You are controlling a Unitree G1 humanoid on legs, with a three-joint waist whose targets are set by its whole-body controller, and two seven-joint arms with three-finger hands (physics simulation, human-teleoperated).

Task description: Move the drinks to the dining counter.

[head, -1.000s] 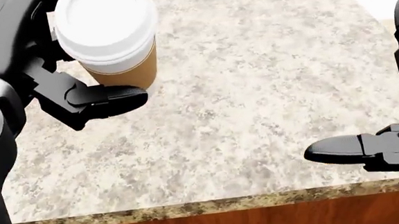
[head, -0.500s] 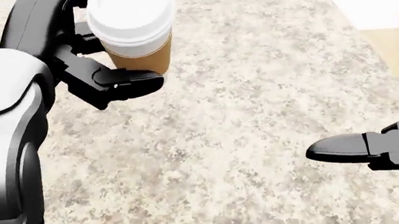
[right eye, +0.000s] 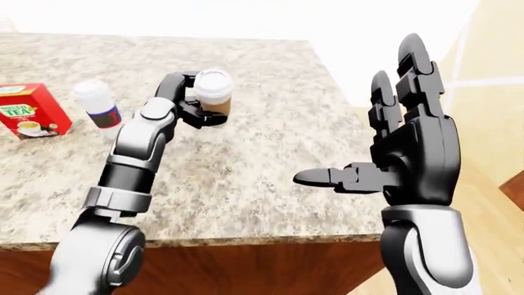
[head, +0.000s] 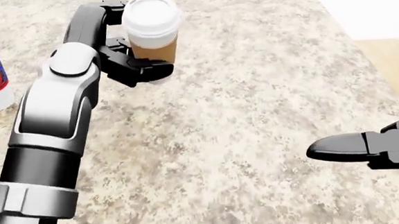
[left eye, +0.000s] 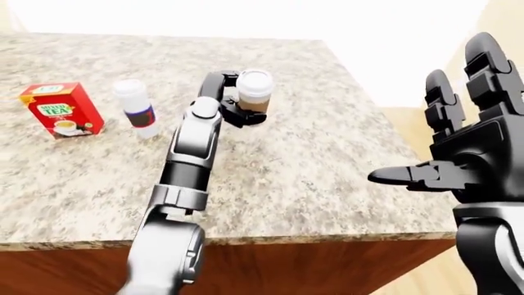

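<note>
A paper coffee cup (head: 151, 29) with a white lid and brown sleeve is upright in my left hand (head: 135, 53), whose fingers close round its lower half. My left arm stretches far out over the granite counter (left eye: 311, 153). Whether the cup's base touches the stone I cannot tell. A small bottle (left eye: 136, 106) with a white cap and a blue and red label stands on the counter left of the cup. My right hand (right eye: 364, 123) is raised at the right, off the counter's corner, fingers spread, thumb pointing left, holding nothing.
A red tea box (left eye: 61, 109) stands at the counter's left, beside the bottle. The counter's wooden face (left eye: 287, 264) runs along the bottom of the left-eye view. Beyond the counter's right edge lies pale floor (right eye: 491, 153).
My left arm has reached farther out, carrying the cup up and right in the head view. The head view has shifted off the counter's near edge. The right hand keeps its place.
</note>
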